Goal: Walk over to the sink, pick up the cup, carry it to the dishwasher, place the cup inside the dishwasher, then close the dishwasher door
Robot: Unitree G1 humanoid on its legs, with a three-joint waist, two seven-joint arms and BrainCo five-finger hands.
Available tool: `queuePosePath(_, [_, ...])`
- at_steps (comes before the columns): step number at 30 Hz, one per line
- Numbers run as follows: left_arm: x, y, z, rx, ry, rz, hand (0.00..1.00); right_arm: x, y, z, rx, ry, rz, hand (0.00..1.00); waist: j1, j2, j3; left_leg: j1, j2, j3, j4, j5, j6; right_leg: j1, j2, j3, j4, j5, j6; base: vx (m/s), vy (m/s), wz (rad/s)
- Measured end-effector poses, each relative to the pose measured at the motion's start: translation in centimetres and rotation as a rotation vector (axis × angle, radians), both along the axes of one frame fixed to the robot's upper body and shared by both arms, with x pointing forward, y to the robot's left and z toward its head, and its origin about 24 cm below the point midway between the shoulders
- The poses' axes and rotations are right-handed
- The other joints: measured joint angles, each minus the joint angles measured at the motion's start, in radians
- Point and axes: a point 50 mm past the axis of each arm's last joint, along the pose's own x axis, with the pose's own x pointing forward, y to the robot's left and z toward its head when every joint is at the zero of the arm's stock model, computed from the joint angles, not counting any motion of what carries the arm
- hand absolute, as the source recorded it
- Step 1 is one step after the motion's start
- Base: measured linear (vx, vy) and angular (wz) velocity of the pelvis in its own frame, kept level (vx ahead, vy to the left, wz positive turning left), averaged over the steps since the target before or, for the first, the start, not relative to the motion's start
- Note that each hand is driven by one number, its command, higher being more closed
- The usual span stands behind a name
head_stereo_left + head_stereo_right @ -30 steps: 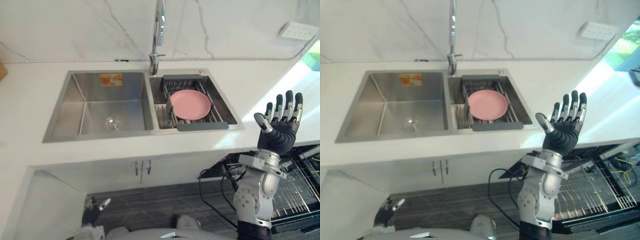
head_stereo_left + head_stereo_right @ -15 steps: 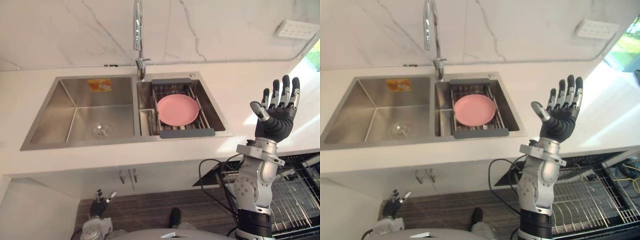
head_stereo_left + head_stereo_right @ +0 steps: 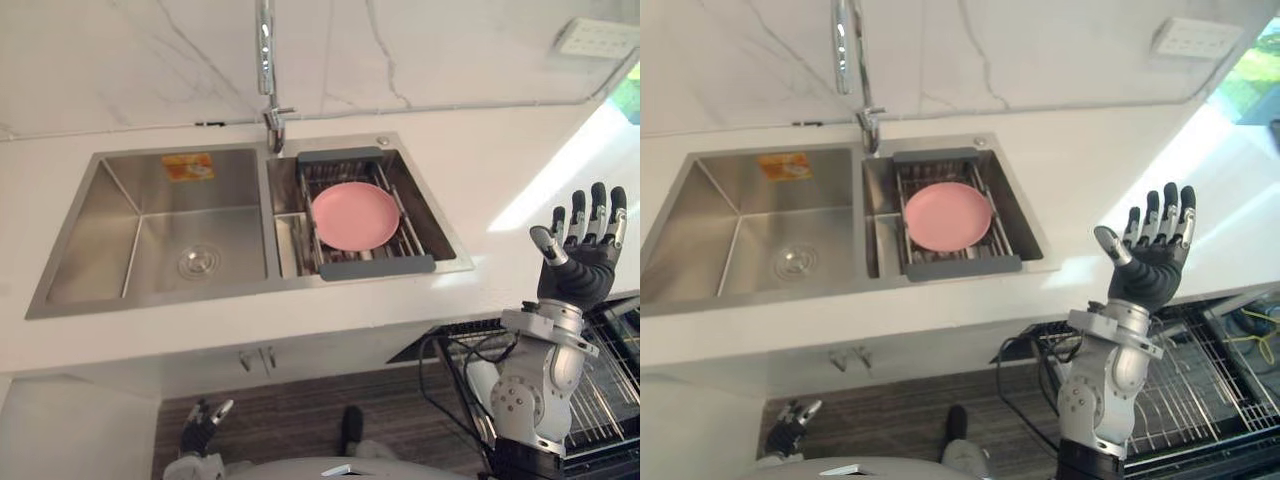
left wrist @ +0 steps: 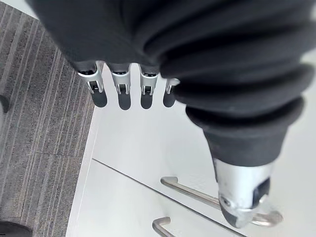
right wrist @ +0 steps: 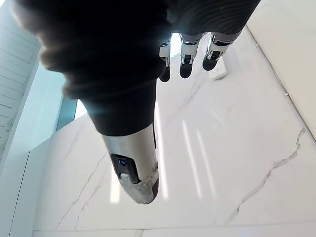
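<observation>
A steel double sink (image 3: 250,291) is set in the white counter. Its left basin (image 3: 150,240) holds nothing; over the right basin lies a grey-framed drain rack (image 3: 378,267) with a pink plate (image 3: 355,216) on it. My right hand (image 3: 580,270) is raised to the right of the sink, fingers straight and spread, holding nothing; in its wrist view the fingers (image 5: 186,52) point at the marble wall. My left hand (image 3: 203,418) hangs low near the floor in front of the cabinet, its fingers (image 4: 123,94) straight and free of anything.
A tall faucet (image 3: 266,60) stands behind the sink's divider. The open dishwasher's wire rack (image 3: 612,385) lies below my right hand at the lower right. Cabinet door handles (image 4: 192,190) are under the sink. A wall socket (image 3: 595,38) sits at the upper right.
The whole picture has shifted as I moved, and the sink now sits further left. My right hand, still open, has sunk a little and drifted right, away from the sink.
</observation>
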Motion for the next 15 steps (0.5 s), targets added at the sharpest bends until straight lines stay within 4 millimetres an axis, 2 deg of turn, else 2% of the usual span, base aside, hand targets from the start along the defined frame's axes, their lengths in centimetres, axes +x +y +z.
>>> queuePosePath(4, [0.1,0.1,0.0,0.009,-0.001,-0.013,0.0,0.1,0.3,-0.5,0.042,0.023,-0.001,0.0,-0.01,-0.005,0.003,0.016,-0.001,0.01,0.0,-0.019,-0.003,-0.087,-0.024,0.001,0.177,-0.064,0.009,-0.05,0.011,-0.1])
queuePosePath(6, [0.1,0.5,0.1,0.019,-0.003,-0.003,0.0,0.4,1.0,-0.7,0.049,0.025,0.031,0.0,-0.003,-0.016,0.007,0.047,-0.005,0.041,0.002,-0.023,-0.004,-0.064,-0.024,-0.002,0.142,-0.064,-0.007,-0.09,0.015,-0.36])
queuePosePath(9, [-0.3,1.3,0.1,0.026,0.012,0.032,0.0,0.7,1.8,-0.7,0.005,0.021,0.088,0.0,0.01,-0.023,0.011,0.061,0.007,0.098,0.029,-0.047,-0.009,-0.036,-0.025,-0.037,0.098,-0.061,-0.012,-0.11,0.016,-0.6])
queuePosePath(12, [-1.2,2.3,0.0,0.045,0.05,0.046,0.0,0.4,1.9,-1.4,0.006,0.061,0.126,0.0,-0.001,-0.031,0.009,0.064,0.024,0.117,0.057,-0.089,-0.017,-0.035,-0.017,-0.005,0.105,-0.035,-0.009,-0.09,-0.004,-0.27])
queuePosePath(13, [-1.4,2.4,0.0,0.044,0.057,0.048,0.0,0.4,1.9,-1.6,0.013,0.073,0.136,0.0,-0.005,-0.033,0.008,0.064,0.028,0.116,0.056,-0.09,-0.02,-0.035,-0.01,0.002,0.104,-0.034,-0.009,0.0,0.0,0.0])
queuePosePath(14, [-1.7,2.6,-0.1,0.048,0.068,0.053,0.0,0.4,1.8,-1.7,0.021,0.082,0.15,0.0,-0.006,-0.048,0.001,0.064,0.038,0.114,0.054,-0.089,-0.028,-0.027,0.0,0.0,0.09,-0.025,-0.01,0.04,-0.043,0.06])
queuePosePath(15, [-1.8,2.7,-0.1,0.049,0.076,0.058,0.0,0.4,1.8,-1.7,0.019,0.085,0.158,0.0,-0.002,-0.044,0.0,0.063,0.047,0.113,0.051,-0.083,-0.04,-0.017,0.013,-0.005,0.065,-0.013,-0.011,0.09,-0.05,0.06])
